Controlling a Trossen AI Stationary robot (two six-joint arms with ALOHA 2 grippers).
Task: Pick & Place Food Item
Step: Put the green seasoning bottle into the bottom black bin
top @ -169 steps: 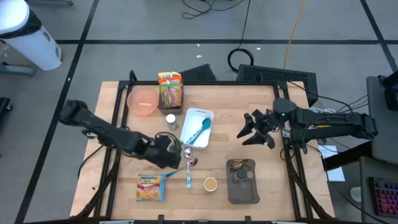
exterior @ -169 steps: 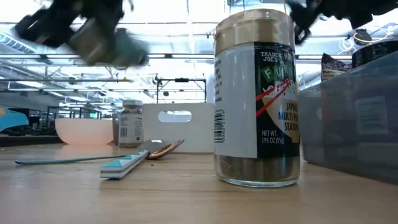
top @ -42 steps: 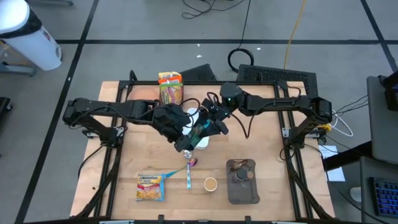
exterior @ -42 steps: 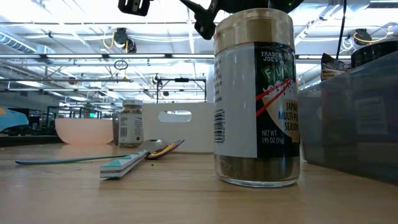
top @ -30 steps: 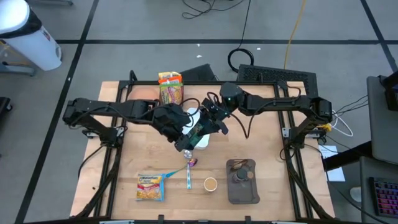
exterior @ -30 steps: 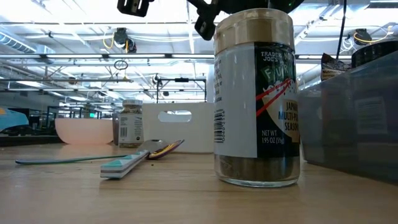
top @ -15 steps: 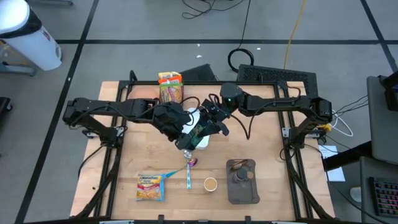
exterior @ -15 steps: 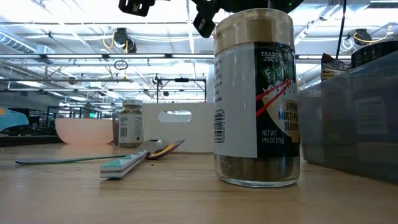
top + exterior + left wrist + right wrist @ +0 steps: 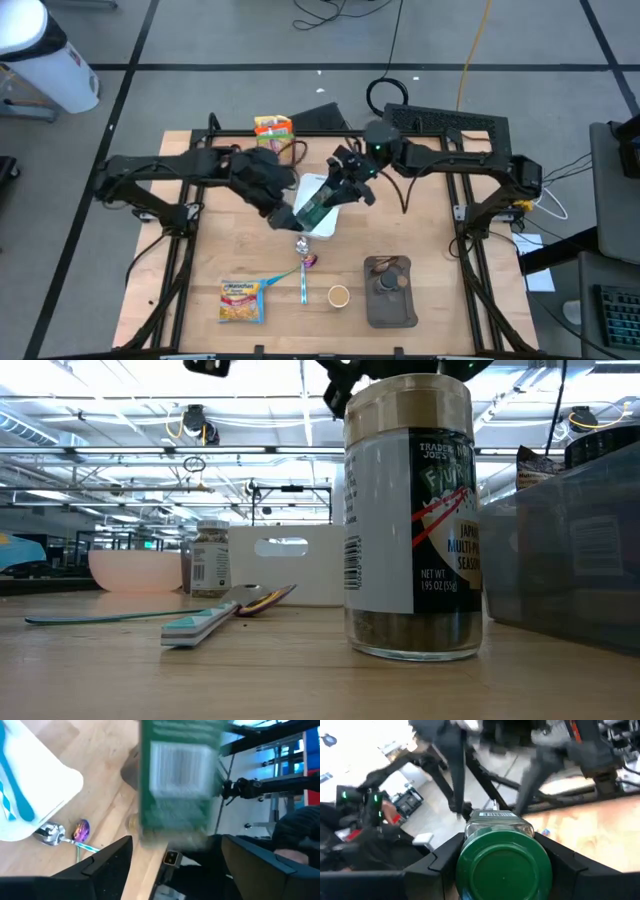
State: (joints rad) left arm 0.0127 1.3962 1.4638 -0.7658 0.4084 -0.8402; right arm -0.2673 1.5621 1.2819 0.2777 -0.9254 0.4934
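Above the white tray [image 9: 322,190], near the middle of the desk [image 9: 420,240], we see a green-lidded jar [image 9: 316,207] held in the air by the right tool [image 9: 337,195], whose fingers are clamped on its lid end. The jar's long axis is tilted: the lid [image 9: 504,861] points up toward the right arm's wrist, and the base points down toward the left tool [image 9: 283,212], which stands with its fingers apart just beside the jar, off it. The desk is pale wood and carries a seasoning jar [image 9: 413,520], a pink bowl [image 9: 135,569], a noodle packet [image 9: 242,300] and a grey bin [image 9: 390,292]. Around it lies grey floor with cables.
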